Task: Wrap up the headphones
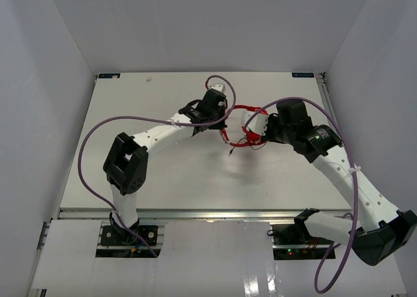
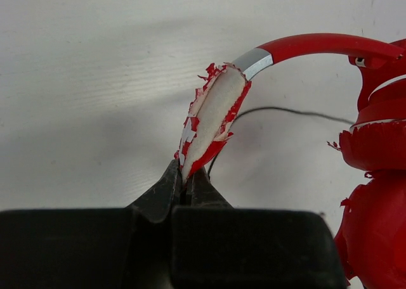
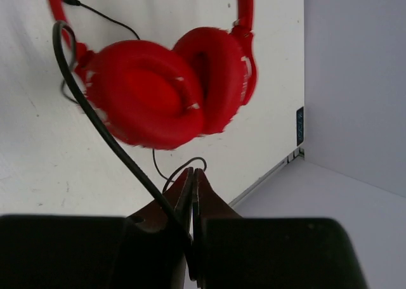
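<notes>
The red headphones (image 1: 245, 108) hang between my two grippers above the middle of the white table (image 1: 143, 197). My left gripper (image 2: 187, 177) (image 1: 220, 124) is shut on the middle of the band's padding (image 2: 212, 115), where the red cover is torn and whitish foam shows. The two ear cups (image 3: 158, 92) (image 2: 377, 175) lie pressed together, right in front of my right gripper (image 3: 194, 172) (image 1: 254, 133). That gripper is shut on the thin black cable (image 3: 95, 115), which runs up to the left from between the jaws and loops past the cups. More cable trails below (image 1: 238, 146).
Thick purple robot cables (image 1: 88, 154) (image 1: 348, 173) arc beside both arms. Grey walls (image 1: 39, 82) enclose the table on three sides. The table's right edge (image 3: 279, 168) lies close beyond my right gripper.
</notes>
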Available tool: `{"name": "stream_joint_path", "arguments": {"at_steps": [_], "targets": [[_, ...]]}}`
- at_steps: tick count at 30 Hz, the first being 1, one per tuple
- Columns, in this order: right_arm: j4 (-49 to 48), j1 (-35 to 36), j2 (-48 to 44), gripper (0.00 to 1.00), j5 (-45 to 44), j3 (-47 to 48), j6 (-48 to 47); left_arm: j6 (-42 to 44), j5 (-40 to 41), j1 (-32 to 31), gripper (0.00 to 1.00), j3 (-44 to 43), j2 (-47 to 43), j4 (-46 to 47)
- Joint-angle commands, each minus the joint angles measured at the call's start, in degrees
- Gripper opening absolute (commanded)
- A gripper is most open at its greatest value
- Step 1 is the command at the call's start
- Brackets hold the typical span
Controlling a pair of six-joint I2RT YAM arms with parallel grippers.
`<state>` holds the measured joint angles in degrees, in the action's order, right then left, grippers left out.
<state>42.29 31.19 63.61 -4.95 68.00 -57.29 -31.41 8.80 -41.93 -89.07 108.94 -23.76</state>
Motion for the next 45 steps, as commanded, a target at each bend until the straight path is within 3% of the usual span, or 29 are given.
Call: {"name": "stream_joint_path", "arguments": {"at_steps": [1,11,18,24,31,38,45], "targets": [[-1.8,-1.1,2.0,0.08,-3.2,3.4,-3.0,4.6,-5.9,-1.7,0.00,4.0,-9.3,3.8],[-2.5,-10.9,6.6,0.08,12.8,4.7,7.0,4.8,-17.5,-4.9,0.00,18.5,-23.4,11.0],[-2.7,-17.5,9.0,0.08,26.1,2.5,15.1,2.7,-22.8,-5.0,0.00,22.6,-30.9,14.5],[-1.1,-22.4,10.6,0.08,44.7,0.6,18.7,0.9,-24.4,-5.0,0.00,25.7,-35.4,16.8],[-2.1,-22.4,11.4,0.20,64.0,-1.7,22.7,-2.9,-25.2,-5.1,0.00,23.3,-36.3,17.3],[-5.0,-22.3,13.8,0.38,73.1,-3.8,24.9,-4.4,-23.3,-5.7,0.00,15.4,-35.2,15.3],[-7.4,-22.3,16.1,0.42,77.6,-8.4,23.0,-3.3,-16.9,-5.8,0.00,4.7,-33.2,8.4]]}}
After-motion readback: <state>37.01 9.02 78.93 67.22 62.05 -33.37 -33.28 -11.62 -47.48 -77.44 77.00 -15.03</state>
